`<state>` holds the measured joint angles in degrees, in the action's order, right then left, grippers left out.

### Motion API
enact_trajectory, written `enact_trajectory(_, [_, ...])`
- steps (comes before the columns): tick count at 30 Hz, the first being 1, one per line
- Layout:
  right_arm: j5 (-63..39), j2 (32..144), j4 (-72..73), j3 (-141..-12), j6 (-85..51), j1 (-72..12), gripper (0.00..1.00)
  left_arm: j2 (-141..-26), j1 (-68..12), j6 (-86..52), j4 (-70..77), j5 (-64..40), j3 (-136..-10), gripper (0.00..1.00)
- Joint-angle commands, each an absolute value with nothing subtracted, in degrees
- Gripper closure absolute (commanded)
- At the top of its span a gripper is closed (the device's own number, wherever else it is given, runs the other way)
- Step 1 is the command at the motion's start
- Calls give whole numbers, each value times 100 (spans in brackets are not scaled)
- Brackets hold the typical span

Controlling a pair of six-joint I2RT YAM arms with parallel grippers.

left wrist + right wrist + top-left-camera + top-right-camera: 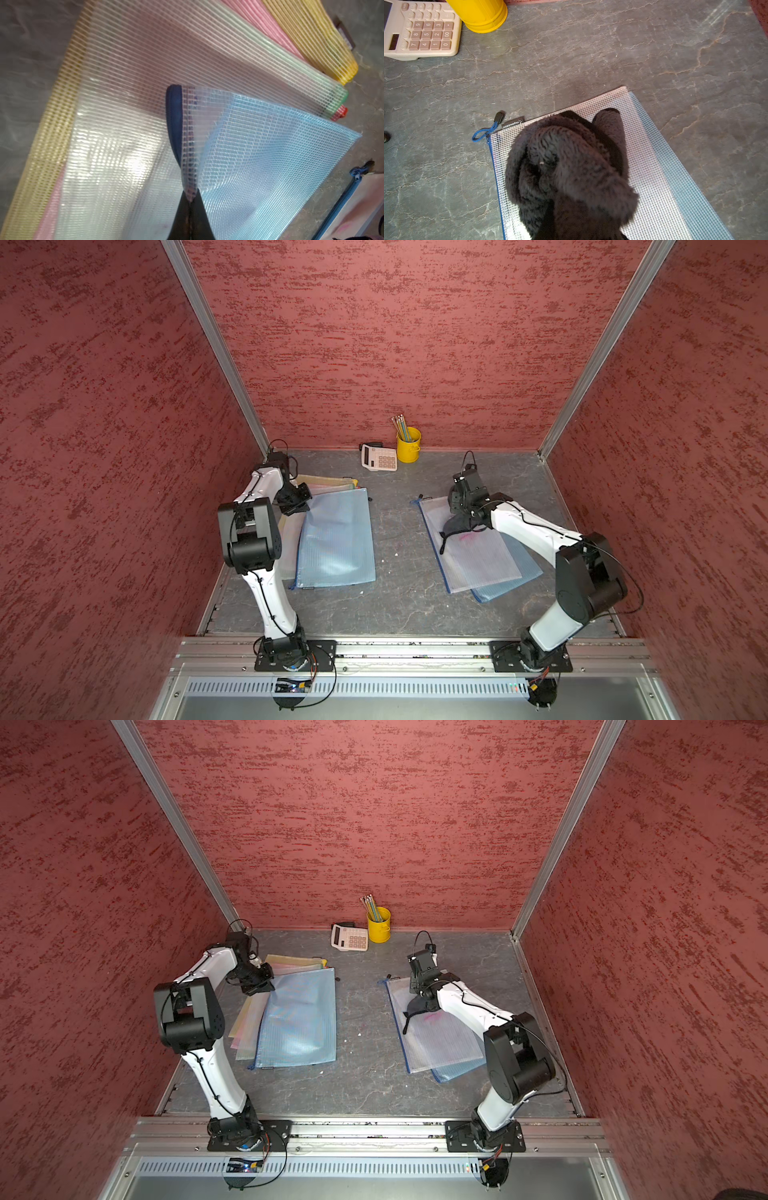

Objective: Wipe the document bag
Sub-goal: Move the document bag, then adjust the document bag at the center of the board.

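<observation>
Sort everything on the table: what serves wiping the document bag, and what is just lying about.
In the job: clear document bag with the pink smear; dark cloth; right gripper holding it.
Lying about: calculator; yellow pencil cup; blue bag beneath it; stack of coloured bags, its top bag pinched by left gripper.

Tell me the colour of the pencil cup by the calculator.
The cup is yellow; it shows best in the right wrist view.

Soft light, fairly sharp wrist views
</observation>
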<state>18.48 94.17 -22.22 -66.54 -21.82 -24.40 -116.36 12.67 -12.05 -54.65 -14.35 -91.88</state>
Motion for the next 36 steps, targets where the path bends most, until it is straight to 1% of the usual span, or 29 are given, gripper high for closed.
enact_trajectory(1, [1781,9036,-2081,-6614,-2235,-2311,100,-11625,1349,-1046,-5242,-1294,-9391,68])
enact_trajectory(2, [1702,8984,-2074,-6603,-2248,-2262,100,-11567,1349,-1046,-5182,-1340,-9374,46])
enact_trajectory(3, [1654,8954,-2070,-6594,-2275,-2224,100,-11496,1338,-1079,-5118,-1366,-9345,40])
enact_trajectory(6, [1599,8828,-2135,-6583,-2247,-2041,100,-11202,1237,-1234,-5052,-1260,-9274,29])
enact_trajectory(7, [1579,8770,-2156,-6570,-2217,-1954,100,-11078,1178,-1305,-5085,-1230,-9268,27])
enact_trajectory(9, [1581,8634,-2188,-6507,-2172,-1755,100,-10833,1004,-1530,-5200,-1245,-9245,27])
enact_trajectory(10, [1554,8553,-2213,-6460,-2155,-1624,100,-10697,844,-1663,-5199,-1409,-9180,26])
enact_trajectory(13, [1395,8355,-2195,-6293,-2106,-1223,100,-10425,25,-1971,-5197,-1633,-8986,23])
enact_trajectory(15, [1276,8394,-2215,-6207,-2033,-1069,100,-10397,-532,-2389,-4962,-2013,-8816,22])
enact_trajectory(17, [1349,8588,-2243,-6111,-1927,-1040,100,-10489,-1149,-2809,-4639,-2260,-8712,22])
enact_trajectory(19, [1327,8746,-2185,-5940,-1938,-1043,100,-10704,-1756,-3092,-4474,-2280,-8802,21])
enact_trajectory(22, [1150,8877,-1897,-5568,-2032,-1045,100,-11224,-2426,-3587,-4003,-2624,-8944,20])
enact_trajectory(24, [1054,8920,-1786,-5392,-2080,-1046,100,-11618,-2703,-3973,-3705,-2866,-9070,20])
enact_trajectory(28, [944,8931,-1670,-5167,-2067,-1046,100,-12339,-3146,-4364,-3551,-2882,-9574,19])
enact_trajectory(32, [812,8947,-1583,-5057,-2063,-1046,100,-12886,-3356,-4529,-3783,-2520,-10033,18])
enact_trajectory(36, [663,9034,-1482,-4929,-2074,-1054,100,-13169,-3502,-4639,-3893,-2169,-10314,18])
